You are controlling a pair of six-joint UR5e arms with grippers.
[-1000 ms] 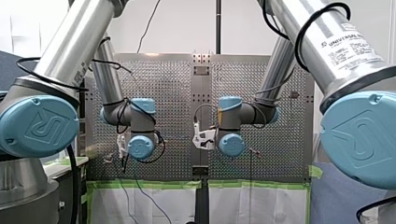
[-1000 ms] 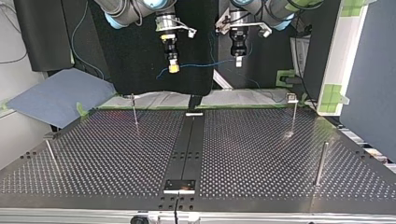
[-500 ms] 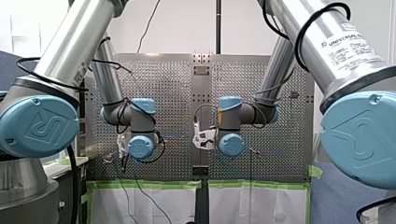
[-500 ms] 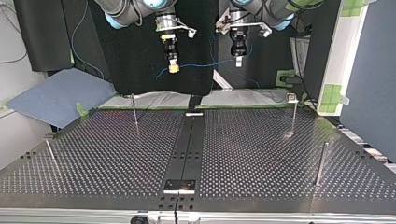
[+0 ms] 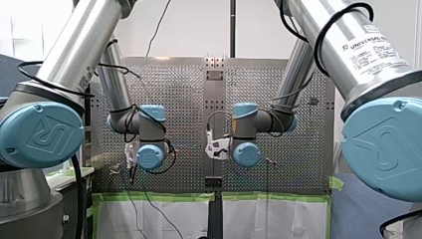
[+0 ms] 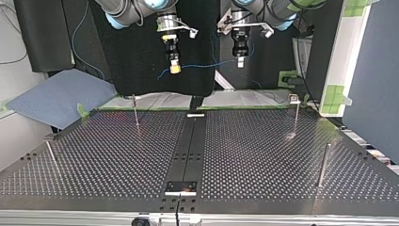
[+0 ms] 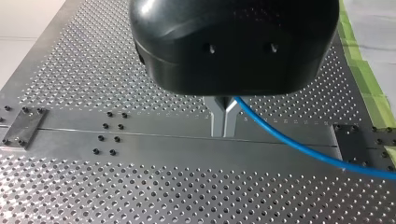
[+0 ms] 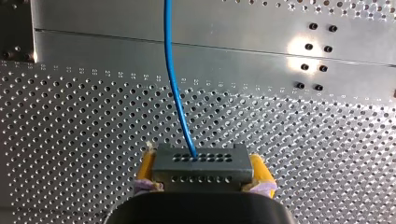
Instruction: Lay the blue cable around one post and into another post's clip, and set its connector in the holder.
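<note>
In the top view both grippers hang high above the table's far edge, and the blue cable sags between them. My right gripper, at that view's left, has yellow pads. In the right wrist view it is shut on a grey connector block, and the cable runs away from the block over the table. My left gripper hangs to the right. In the left wrist view its metal fingers are shut on the cable, which trails off to one side. The front view hides both grippers behind the wrists.
Thin posts stand on the perforated table: two near the far edge with small heads, and two nearer the camera. A dark strip runs down the middle to a small black plate. A blue mat lies off the table's left.
</note>
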